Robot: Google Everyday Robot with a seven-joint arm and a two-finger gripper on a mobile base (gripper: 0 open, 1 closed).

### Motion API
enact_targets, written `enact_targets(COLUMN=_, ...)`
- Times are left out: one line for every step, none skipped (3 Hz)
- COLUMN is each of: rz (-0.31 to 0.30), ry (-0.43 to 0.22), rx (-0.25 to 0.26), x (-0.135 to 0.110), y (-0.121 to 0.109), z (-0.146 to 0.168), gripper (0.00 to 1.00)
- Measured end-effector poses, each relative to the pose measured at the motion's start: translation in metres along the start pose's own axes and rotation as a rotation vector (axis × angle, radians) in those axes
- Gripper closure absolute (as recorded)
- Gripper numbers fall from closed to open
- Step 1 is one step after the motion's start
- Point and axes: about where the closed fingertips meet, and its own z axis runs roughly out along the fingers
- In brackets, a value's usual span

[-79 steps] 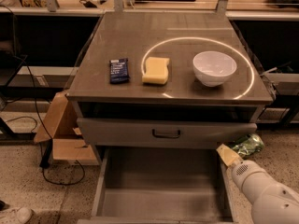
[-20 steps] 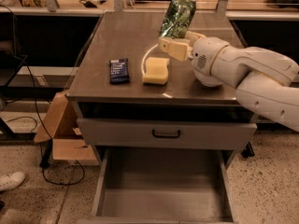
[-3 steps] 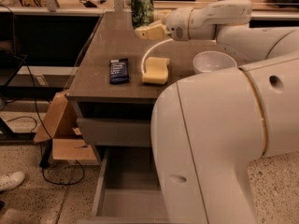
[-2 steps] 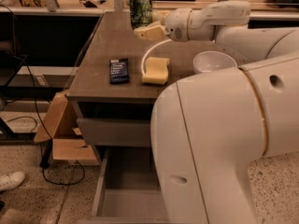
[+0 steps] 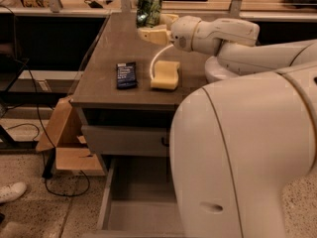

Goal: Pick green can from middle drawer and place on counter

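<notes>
Green-and-white against the dim room, the single green can (image 5: 149, 4) is held up in the air above the far edge of the worktop (image 5: 106, 58). My gripper (image 5: 151, 25) is right at the can's base, reaching in from the right on the cream arm. It is clamped on the can.

I count three other items on the worktop: one dark blue packet (image 5: 126, 75) lying flat near the front edge, one yellow sponge (image 5: 166, 75) just to its right, the two not touching, and one white bowl partly hidden behind the arm.

Two drawers show below. One is closed, a grey drawer front (image 5: 124, 140). Under it the middle drawer (image 5: 141, 212) is pulled out, its floor bare. One cardboard box (image 5: 64, 150) sits on the floor to the left.
</notes>
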Motion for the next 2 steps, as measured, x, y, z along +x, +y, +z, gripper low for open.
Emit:
enact_targets(rz=0.000, ry=-0.001, rx=0.001, x=0.000, y=0.000, z=0.000, gripper=1.00)
enact_targets(rz=-0.030, ry=-0.021, rx=0.032, x=-0.027, y=-0.010, z=-0.010, gripper=1.00)
